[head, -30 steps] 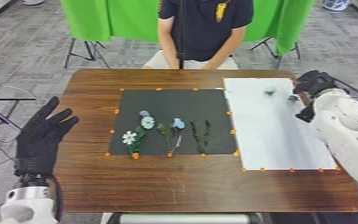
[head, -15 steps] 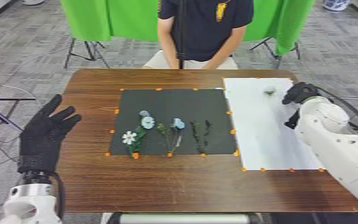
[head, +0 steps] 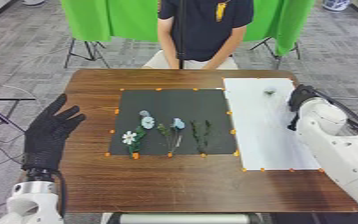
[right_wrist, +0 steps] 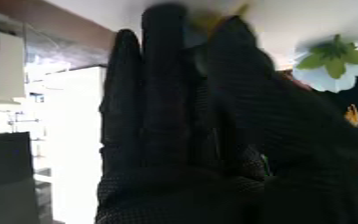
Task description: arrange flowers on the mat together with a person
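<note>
My left hand (head: 47, 135) is open beside the table's left edge. Over the right side of the white sheet (head: 269, 145) is my right hand (head: 302, 100). In the right wrist view, the thumb and fingers of my right hand (right_wrist: 167, 115) pinch a flower, mostly hidden, with bits of green between them. On the black mat (head: 175, 100) lie a white daisy (head: 129, 137), a pale blue flower (head: 147, 121), a blue flower (head: 178, 123) with long stems, and green sprigs (head: 202, 135). A pale flower (head: 270, 91) rests near the sheet's far end; the right wrist view shows its green sepals (right_wrist: 335, 59).
Orange markers line the edges of the mat and sheet. The brown wooden table (head: 171, 187) extends in front of the mat. Beyond its far edge hangs a green cloth (head: 104, 20), with dark stand legs at the sides.
My right hand has shifted and closed at the sheet's right side, and the small flower beside it there is now out of sight. My left hand has drifted slightly right.
</note>
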`<state>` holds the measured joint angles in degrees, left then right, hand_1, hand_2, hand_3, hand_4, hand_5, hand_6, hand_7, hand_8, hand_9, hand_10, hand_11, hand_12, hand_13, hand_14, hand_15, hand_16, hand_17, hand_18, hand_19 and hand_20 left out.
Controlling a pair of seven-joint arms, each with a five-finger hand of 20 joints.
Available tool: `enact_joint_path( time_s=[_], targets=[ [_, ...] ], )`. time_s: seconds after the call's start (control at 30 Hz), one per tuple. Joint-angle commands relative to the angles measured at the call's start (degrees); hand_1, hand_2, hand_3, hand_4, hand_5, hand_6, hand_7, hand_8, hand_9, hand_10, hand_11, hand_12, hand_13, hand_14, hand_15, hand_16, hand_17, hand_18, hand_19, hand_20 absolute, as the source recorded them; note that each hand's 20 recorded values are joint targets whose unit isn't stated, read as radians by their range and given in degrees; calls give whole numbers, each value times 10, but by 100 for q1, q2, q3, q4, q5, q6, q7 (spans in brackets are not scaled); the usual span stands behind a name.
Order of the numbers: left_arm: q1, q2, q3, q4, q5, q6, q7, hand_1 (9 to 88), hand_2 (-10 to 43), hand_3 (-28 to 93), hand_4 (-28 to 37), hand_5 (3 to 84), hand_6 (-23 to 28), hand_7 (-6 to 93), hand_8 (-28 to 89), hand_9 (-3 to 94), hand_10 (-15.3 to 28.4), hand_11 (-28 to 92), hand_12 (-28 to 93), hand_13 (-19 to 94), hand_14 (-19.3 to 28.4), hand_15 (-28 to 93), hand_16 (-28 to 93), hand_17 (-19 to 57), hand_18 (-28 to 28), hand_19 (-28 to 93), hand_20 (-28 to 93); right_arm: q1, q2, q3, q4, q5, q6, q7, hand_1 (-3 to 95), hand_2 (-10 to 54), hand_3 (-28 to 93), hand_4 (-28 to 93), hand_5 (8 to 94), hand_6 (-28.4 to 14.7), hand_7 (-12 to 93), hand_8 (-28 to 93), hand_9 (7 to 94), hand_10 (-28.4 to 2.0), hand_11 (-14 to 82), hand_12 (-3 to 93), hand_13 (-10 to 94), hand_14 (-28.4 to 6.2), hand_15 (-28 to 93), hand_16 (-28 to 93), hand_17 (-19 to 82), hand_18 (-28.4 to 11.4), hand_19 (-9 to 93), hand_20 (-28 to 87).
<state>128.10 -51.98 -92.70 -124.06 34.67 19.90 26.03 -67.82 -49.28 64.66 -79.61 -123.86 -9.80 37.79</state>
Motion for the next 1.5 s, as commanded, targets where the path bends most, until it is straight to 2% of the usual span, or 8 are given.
enact_joint_path(
  time_s=[0.03, 0.3, 0.43, 0.57, 0.77, 0.93, 1.2, 1.5],
  targets=[
    [53, -153, -51, 26, 106, -112, -161, 225, 61, 763, -283, 386, 62, 120, -90, 396, 190, 239, 111, 298, 278, 515, -80, -75, 249, 509, 208, -585, -90, -87, -26, -24, 167, -177, 679, -95, 647, -281, 790, 19, 247, -2, 774, -80, 57, 290, 771, 40, 208, 344, 433, 50, 931, -174],
    [144, -114, -80, -9, 62, -64, -106, 224, 61, 765, -283, 386, 62, 120, -90, 396, 190, 239, 111, 298, 277, 514, -80, -75, 250, 509, 207, -621, 131, -197, -539, 98, 1190, -268, 696, -95, 653, -282, 822, 19, 252, 15, 810, -80, 74, 308, 812, 41, 235, 371, 474, 54, 932, -124],
    [210, -62, -91, -35, 7, -9, -33, 225, 61, 764, -283, 386, 62, 121, -90, 396, 190, 237, 111, 298, 277, 514, -80, -75, 249, 509, 207, -400, 214, -397, -877, -28, 1553, -475, 683, -95, 637, -282, 820, 41, 257, 31, 845, -74, 105, 316, 817, 17, 355, 351, 481, -42, 857, 86],
    [230, -32, -99, -57, -22, 43, -1, 226, 62, 764, -283, 387, 62, 120, -90, 396, 190, 238, 111, 298, 276, 514, -80, -75, 249, 509, 207, -133, 161, -641, -1253, 2, 1842, -703, 677, -95, 641, -282, 822, 47, 251, 29, 854, -77, 111, 318, 821, 9, 375, 346, 486, -55, 841, 117],
    [258, -21, -114, -71, -37, 80, 14, 226, 61, 764, -283, 387, 62, 120, -90, 396, 191, 238, 111, 298, 277, 515, -80, -75, 249, 509, 207, 94, -166, -986, -1820, -18, 1849, -1238, 674, -95, 648, -283, 824, 46, 248, 30, 856, -82, 113, 320, 821, 9, 381, 341, 485, -58, 841, 122],
    [236, 0, -81, -64, -62, 93, 36, 226, 62, 763, -283, 387, 62, 120, -90, 396, 190, 238, 111, 298, 277, 515, -80, -76, 249, 509, 207, 221, -688, -1383, -1912, -188, 1614, -1537, 671, -95, 654, -283, 825, 46, 243, 34, 858, -83, 115, 320, 815, 4, 408, 330, 479, -75, 829, 162],
    [117, -18, -35, -17, -2, 14, -38, 226, 63, 762, -283, 387, 62, 121, -90, 397, 191, 238, 111, 298, 277, 515, -80, -75, 249, 509, 207, 222, -1332, -1867, -1511, -569, 1287, -1613, 658, -95, 668, -283, 818, 42, 239, 30, 862, -90, 126, 328, 795, -8, 463, 315, 439, -110, 811, 234],
    [72, -58, -47, 10, 34, -42, -67, 225, 62, 764, -283, 388, 62, 120, -90, 397, 191, 238, 111, 298, 277, 515, -80, -75, 249, 510, 207, 61, -1359, -2074, -1328, -875, 1141, -1387, 647, -95, 681, -283, 812, 41, 244, 29, 857, -88, 127, 335, 774, -12, 473, 310, 407, -128, 804, 249]
  ],
)
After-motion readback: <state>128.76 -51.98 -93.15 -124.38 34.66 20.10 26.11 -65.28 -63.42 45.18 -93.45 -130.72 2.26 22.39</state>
